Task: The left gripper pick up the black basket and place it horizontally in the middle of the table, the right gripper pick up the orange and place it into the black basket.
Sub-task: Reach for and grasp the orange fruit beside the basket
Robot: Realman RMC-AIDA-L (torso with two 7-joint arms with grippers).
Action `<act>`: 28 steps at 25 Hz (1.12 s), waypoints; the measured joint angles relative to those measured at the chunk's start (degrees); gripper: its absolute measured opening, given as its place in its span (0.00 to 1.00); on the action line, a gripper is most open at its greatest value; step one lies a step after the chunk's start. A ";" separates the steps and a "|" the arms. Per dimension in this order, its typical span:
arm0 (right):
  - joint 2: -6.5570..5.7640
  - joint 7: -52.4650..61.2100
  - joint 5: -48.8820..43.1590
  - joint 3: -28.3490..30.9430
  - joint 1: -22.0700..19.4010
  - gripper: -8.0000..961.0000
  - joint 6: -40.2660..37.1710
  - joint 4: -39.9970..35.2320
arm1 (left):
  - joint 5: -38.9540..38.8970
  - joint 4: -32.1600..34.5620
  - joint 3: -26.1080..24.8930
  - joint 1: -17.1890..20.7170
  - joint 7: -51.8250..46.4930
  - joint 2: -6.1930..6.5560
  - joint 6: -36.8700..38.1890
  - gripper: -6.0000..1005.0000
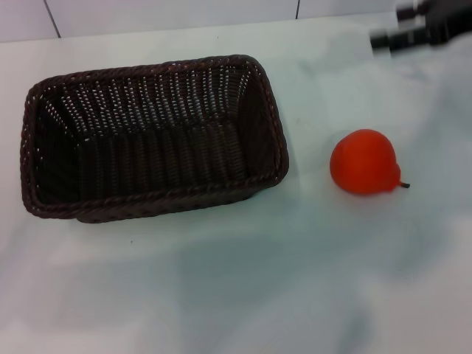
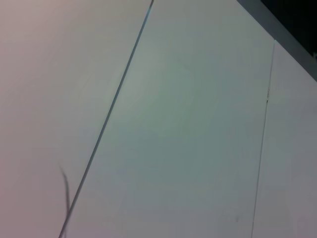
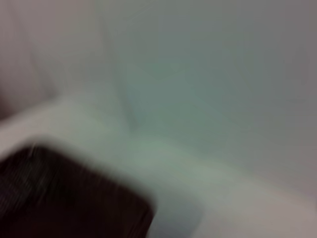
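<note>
Basket (image 1: 151,136) is lying crosswise on tabletop (image 1: 295,280); orange (image 1: 365,162) is waiting outside; right gripper (image 1: 424,29) is hovering far corner, fingers unclear.

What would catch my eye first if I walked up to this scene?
Probably the orange, a bright red-orange fruit lying alone on the pale table, to the right of the black basket. The basket, big, dark and empty, sits left of centre. A dark gripper shows blurred at the far right corner.
</note>
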 joint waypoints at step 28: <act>3.12 0.99 -23.07 -9.06 9.88 0.92 0.83 13.58 | -1.22 -1.04 -0.59 -1.50 -0.83 0.13 -0.97 0.58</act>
